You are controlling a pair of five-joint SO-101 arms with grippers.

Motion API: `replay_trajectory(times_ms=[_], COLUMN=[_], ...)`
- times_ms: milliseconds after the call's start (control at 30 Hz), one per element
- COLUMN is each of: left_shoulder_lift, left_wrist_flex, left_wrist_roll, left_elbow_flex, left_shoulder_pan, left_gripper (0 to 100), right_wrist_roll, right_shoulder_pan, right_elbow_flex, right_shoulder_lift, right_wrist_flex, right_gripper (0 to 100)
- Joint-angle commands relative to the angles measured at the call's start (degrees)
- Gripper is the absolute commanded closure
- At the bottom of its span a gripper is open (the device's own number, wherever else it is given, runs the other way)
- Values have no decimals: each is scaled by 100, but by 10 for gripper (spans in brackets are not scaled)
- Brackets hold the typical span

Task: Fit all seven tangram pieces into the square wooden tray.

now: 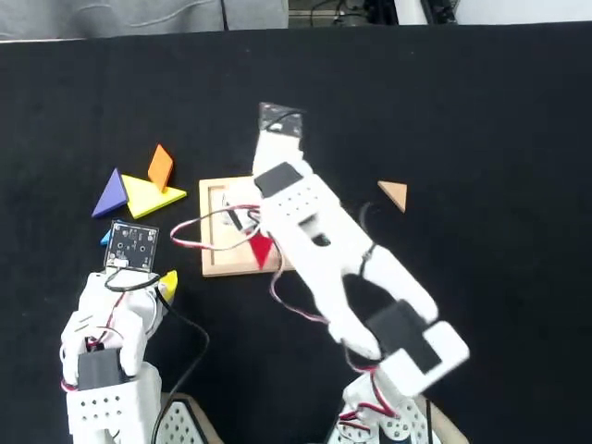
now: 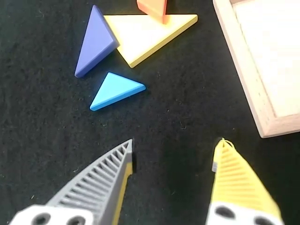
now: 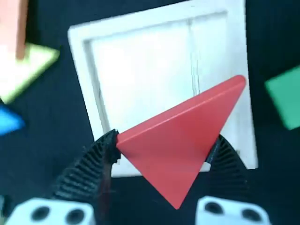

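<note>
My right gripper (image 3: 165,140) is shut on a red triangle (image 3: 183,140) and holds it above the near edge of the square wooden tray (image 3: 154,16). In the high view the red triangle (image 1: 263,250) hangs over the tray (image 1: 205,231), under the white right arm. My left gripper (image 2: 177,143) stands open over bare cloth with nothing between its fingers, left of the tray (image 2: 241,70). Ahead of it lie a light blue triangle (image 2: 115,90), a purple triangle (image 2: 93,44), a yellow triangle (image 2: 145,35) and an orange piece (image 2: 152,7) resting on the yellow one.
A tan triangle (image 1: 395,194) lies alone on the black cloth right of the tray. A green piece (image 3: 286,96) sits just beside the tray. The right arm (image 1: 333,259) spans the tray's right side. Open black cloth stretches behind and to the right.
</note>
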Motion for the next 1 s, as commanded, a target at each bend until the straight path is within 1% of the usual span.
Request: replay_trajectory(times_ms=[0, 67, 233, 300, 367, 400, 433, 567, 800, 900, 967], left_shoulder_lift=[-18, -18, -18, -44, -44, -44, -44, -44, -44, -44, -44], left_wrist_flex=[18, 18, 18, 18, 18, 18, 18, 9, 9, 9, 9], left_wrist_roll=[-35, -35, -35, -35, -35, -35, -35, -35, -35, -35, -35], left_elbow_flex=[101, 101, 101, 101, 101, 101, 101, 101, 101, 101, 101], left_shoulder_pan=[66, 57, 40, 31, 22, 22, 22, 22, 22, 22, 22], left_gripper=[729, 729, 729, 729, 729, 729, 729, 729, 729, 729, 729], right_wrist_roll=[-422, -440, -589, -1160, -1741, -1776, -1697, -1468, -1248, -1222, -993], right_shoulder_pan=[-510, -695, -677, -431, -132, -18, 53, 53, -264, -510, -703], right_elbow_flex=[-602, -637, -637, -629, -673, -690, -725, -602, -558, -567, -585], right_shoulder_lift=[233, 462, 796, 769, 734, 725, 752, 778, 769, 734, 734], right_wrist_flex=[-360, -466, -369, -123, 18, 18, 9, -9, 70, 308, 431], right_gripper=[807, 807, 819, 874, 954, 984, 984, 895, 607, 492, 426])
